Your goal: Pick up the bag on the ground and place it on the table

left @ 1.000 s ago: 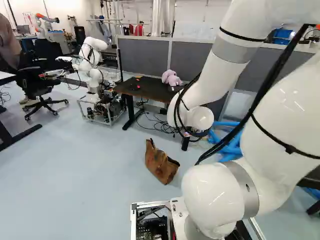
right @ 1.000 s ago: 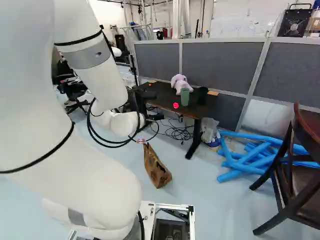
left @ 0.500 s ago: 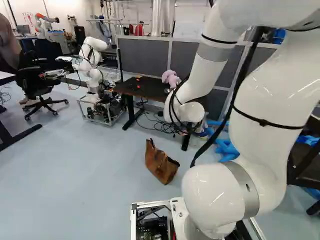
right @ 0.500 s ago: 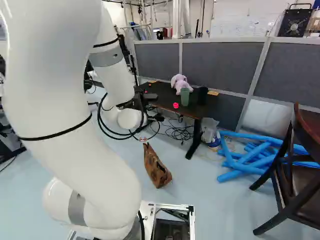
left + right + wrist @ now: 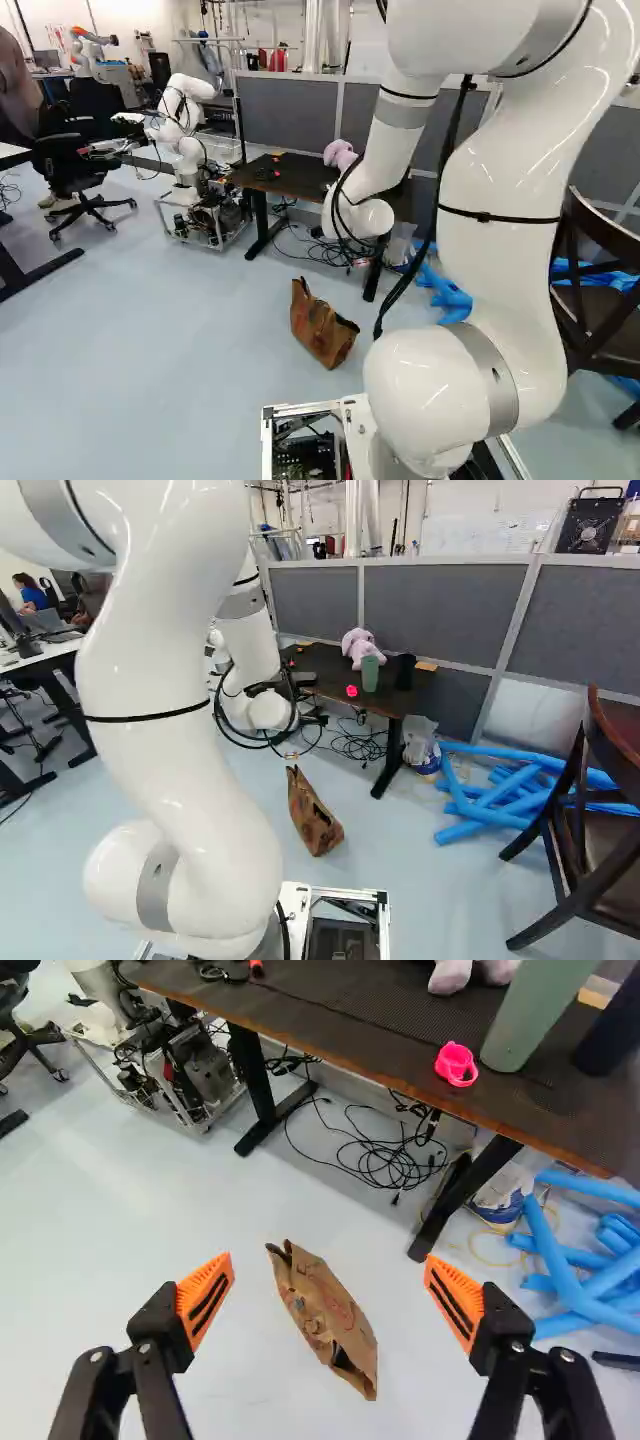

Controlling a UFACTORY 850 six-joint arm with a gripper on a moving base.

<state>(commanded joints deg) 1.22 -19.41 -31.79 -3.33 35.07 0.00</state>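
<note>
Claw spread wide, empty — bag ahead, its dark inside perhaps mostly hidden

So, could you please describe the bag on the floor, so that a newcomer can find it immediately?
Look for the dark table standing before the grey partition. On the pale floor, on the robot's side of that table, lies a crumpled brown bag. Unlike the blue tubes lying nearby, it is brown and has dark markings.
</note>
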